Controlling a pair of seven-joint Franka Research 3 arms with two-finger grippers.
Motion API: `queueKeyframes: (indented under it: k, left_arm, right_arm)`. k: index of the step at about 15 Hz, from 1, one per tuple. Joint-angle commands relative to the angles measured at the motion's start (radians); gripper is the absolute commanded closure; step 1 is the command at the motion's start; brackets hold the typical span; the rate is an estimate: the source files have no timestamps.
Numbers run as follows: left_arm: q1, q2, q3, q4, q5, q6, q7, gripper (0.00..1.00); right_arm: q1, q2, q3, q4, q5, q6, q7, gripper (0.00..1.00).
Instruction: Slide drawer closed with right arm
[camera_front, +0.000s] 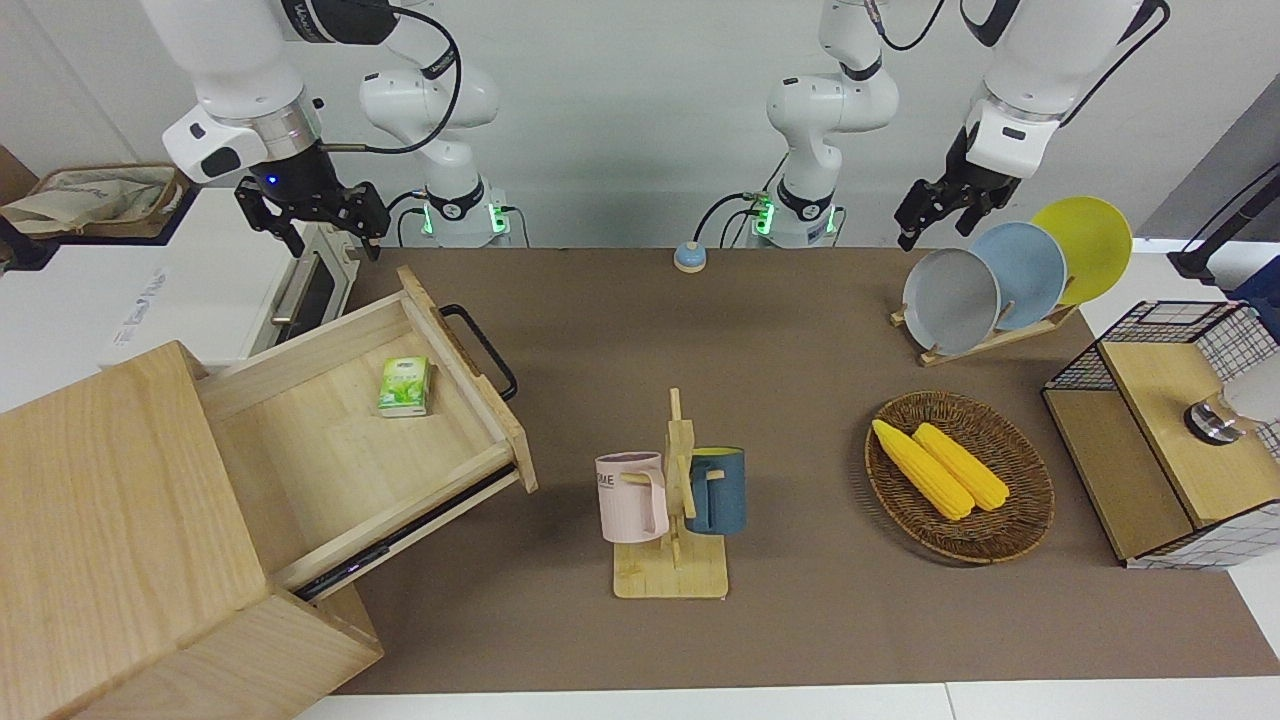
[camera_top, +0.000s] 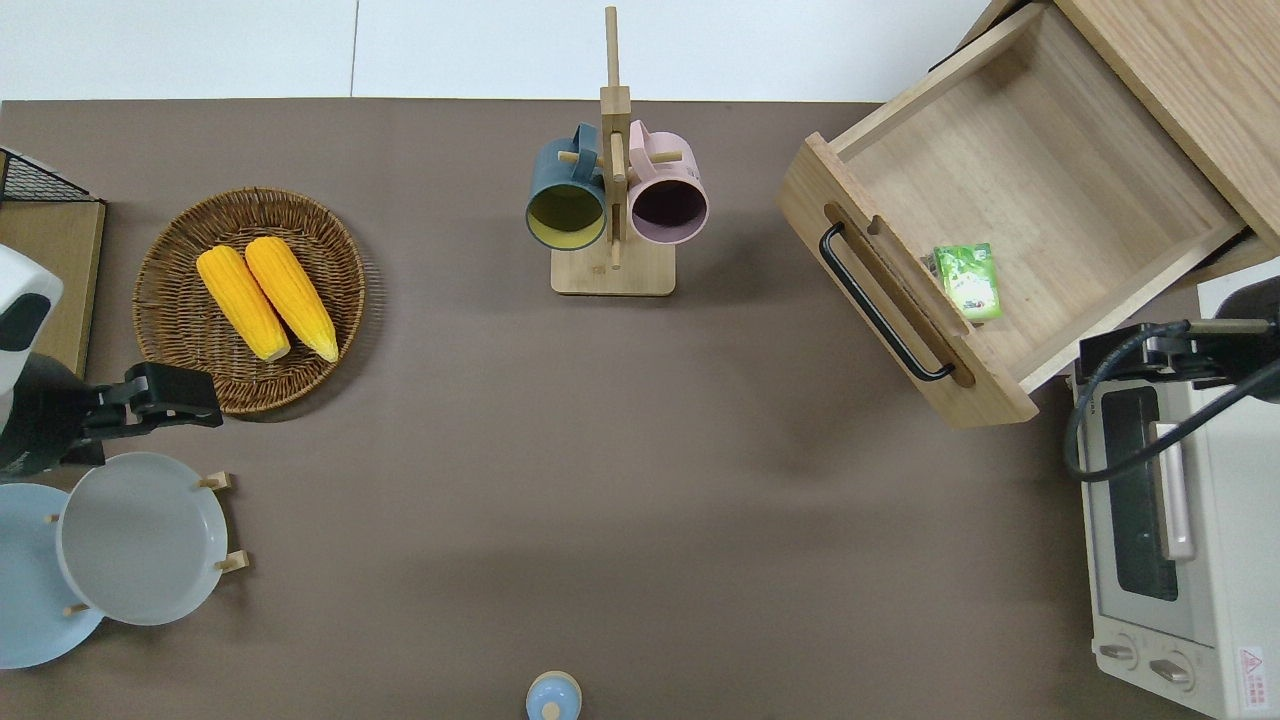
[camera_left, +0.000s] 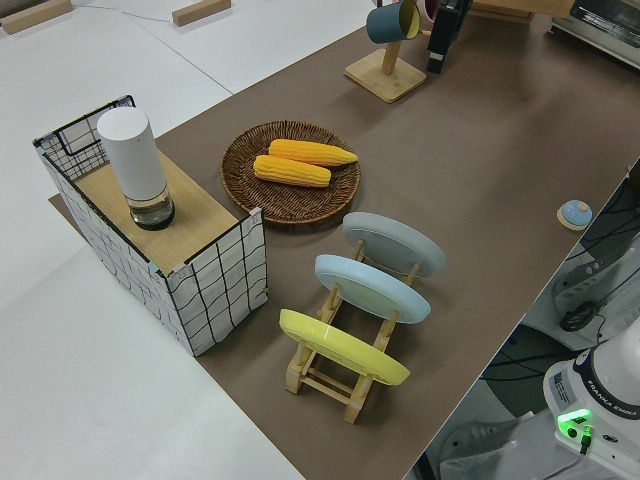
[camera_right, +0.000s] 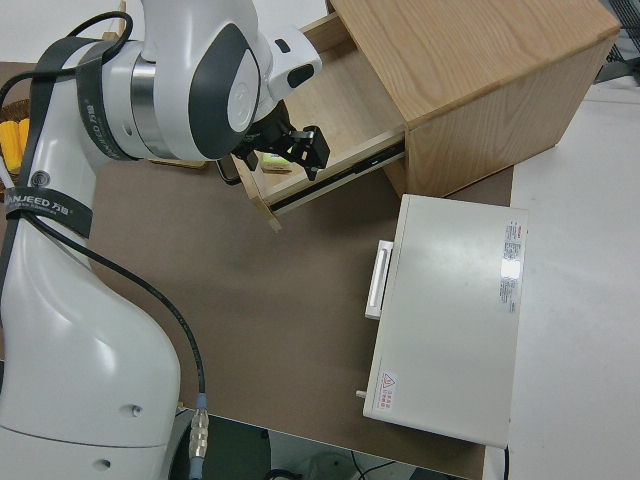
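**Drawer standing open, right gripper hanging by its near corner**

The drawer is sitting pulled well out of the big plain wooden box at the right arm's end of the table. It is a wide, shallow tray of pale, smooth-grained wood, and a thin black metal loop handle is running along its front panel. A small green packet is lying flat on the drawer floor, close to the front panel.

The right arm, white and jointed with a silver wrist ring, is carrying its black right gripper in the air; in the overhead view it is hanging over the spot where the drawer's corner nearest the robots meets the white oven. Its fingers are standing spread apart, gripping nothing. The boxy oven, with a silver bar handle across its dark glass door, is sitting nearer to the robots than the drawer.

The left arm is parked, and whether the fingers of its left gripper are spread or closed I cannot tell.

Mid-table, a slatted wooden mug stand is holding a pink mug and a dark blue mug. A round woven wicker basket is holding two yellow corn cobs.
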Motion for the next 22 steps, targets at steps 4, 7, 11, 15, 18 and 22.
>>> queueKeyframes:
  k: [4, 7, 11, 15, 18, 22]
  left_arm:
    - [0.000, -0.008, 0.004, 0.004, -0.001, -0.015, 0.007, 0.01]
    - [0.000, -0.008, 0.004, 0.004, -0.001, -0.015, 0.007, 0.01]
    - [0.000, -0.008, 0.004, 0.004, -0.001, -0.015, 0.007, 0.01]
    - [0.000, -0.008, 0.004, 0.004, -0.001, -0.015, 0.007, 0.01]
    - [0.000, -0.008, 0.004, 0.004, -0.001, -0.015, 0.007, 0.01]
    - [0.000, -0.008, 0.004, 0.004, -0.001, -0.015, 0.007, 0.01]
  right_arm:
    - [0.009, 0.014, 0.006, 0.027, -0.019, -0.022, 0.023, 0.015]
    - [0.026, 0.023, 0.014, 0.027, -0.053, -0.031, 0.026, 0.015]
    - [0.018, 0.023, 0.014, 0.034, -0.044, -0.034, 0.029, 0.015]
    - [0.013, 0.024, 0.012, 0.056, -0.036, -0.050, 0.018, 0.017]
    - [0.015, 0.024, 0.012, 0.066, -0.035, -0.051, 0.017, 0.146]
    - [0.015, 0.024, 0.012, 0.077, -0.024, -0.070, 0.015, 0.813]
